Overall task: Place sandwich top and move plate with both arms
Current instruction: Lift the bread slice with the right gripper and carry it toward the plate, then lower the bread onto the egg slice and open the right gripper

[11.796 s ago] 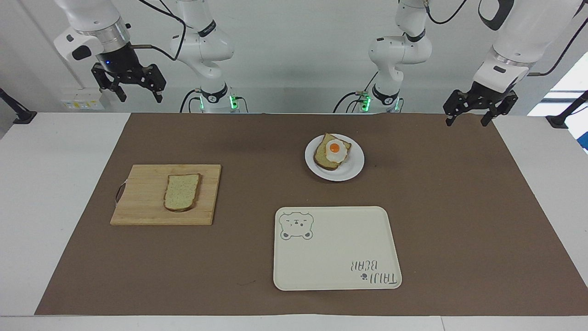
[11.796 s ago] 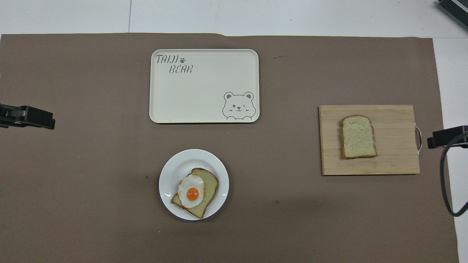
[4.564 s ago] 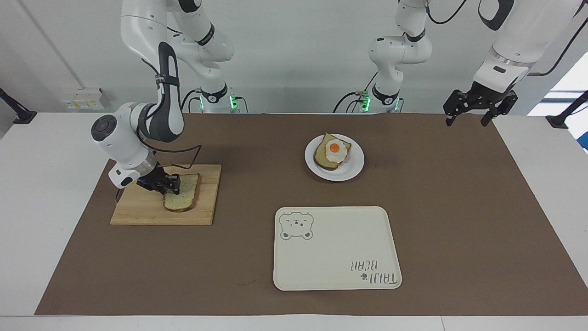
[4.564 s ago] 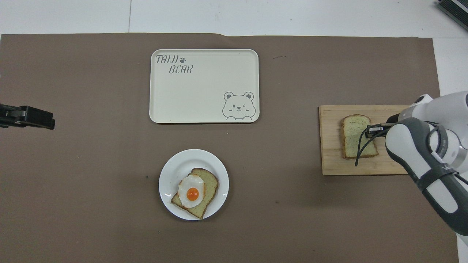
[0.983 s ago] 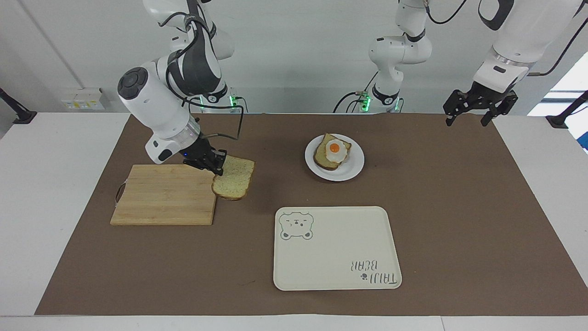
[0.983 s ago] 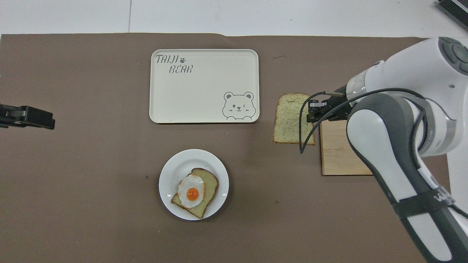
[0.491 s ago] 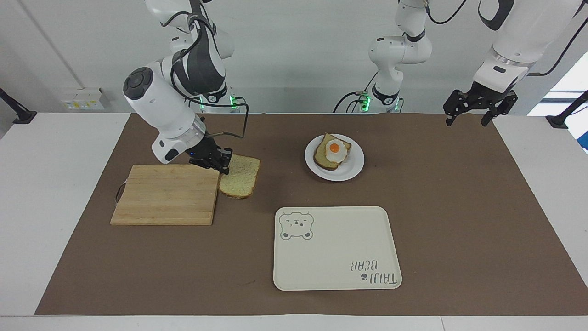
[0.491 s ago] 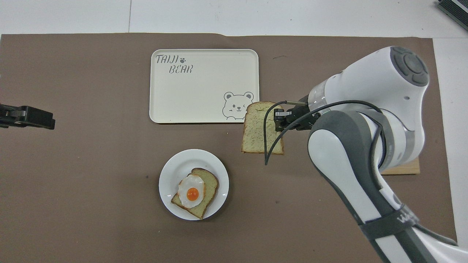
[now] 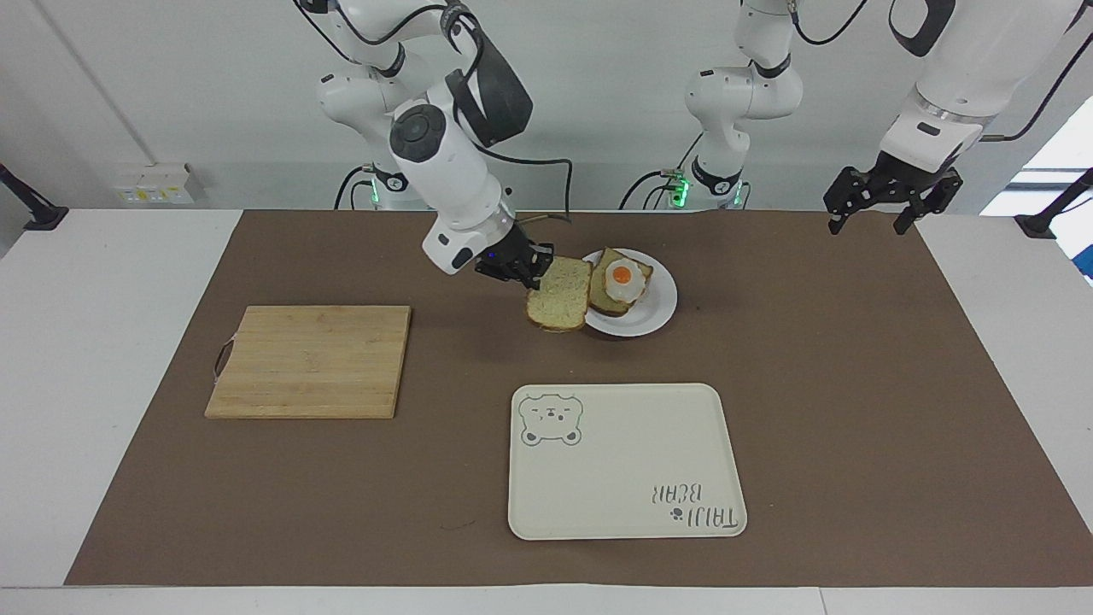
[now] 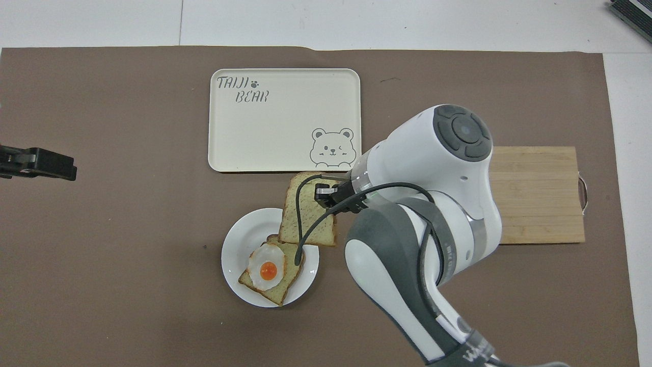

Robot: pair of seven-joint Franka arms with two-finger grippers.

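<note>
The sandwich top (image 9: 561, 296), a speckled tan slice with a brown crust, hangs tilted in the air with my right gripper (image 9: 534, 265) shut on its edge. It is over the rim of the white plate (image 9: 653, 312) at the side toward the right arm's end. In the overhead view the sandwich top (image 10: 300, 219) overlaps the plate (image 10: 239, 244) rim, with the right gripper (image 10: 323, 196) beside it. On the plate lies a bread slice with a fried egg (image 9: 621, 280). My left gripper (image 9: 867, 224) waits open, raised over the table corner at the left arm's end.
A cream bear-print tray (image 9: 628, 461) lies farther from the robots than the plate. A bare wooden cutting board (image 9: 307, 359) sits toward the right arm's end. A brown mat covers the table.
The right arm has carried the sandwich top from on the cutting board across to the plate's rim. The left arm has not moved.
</note>
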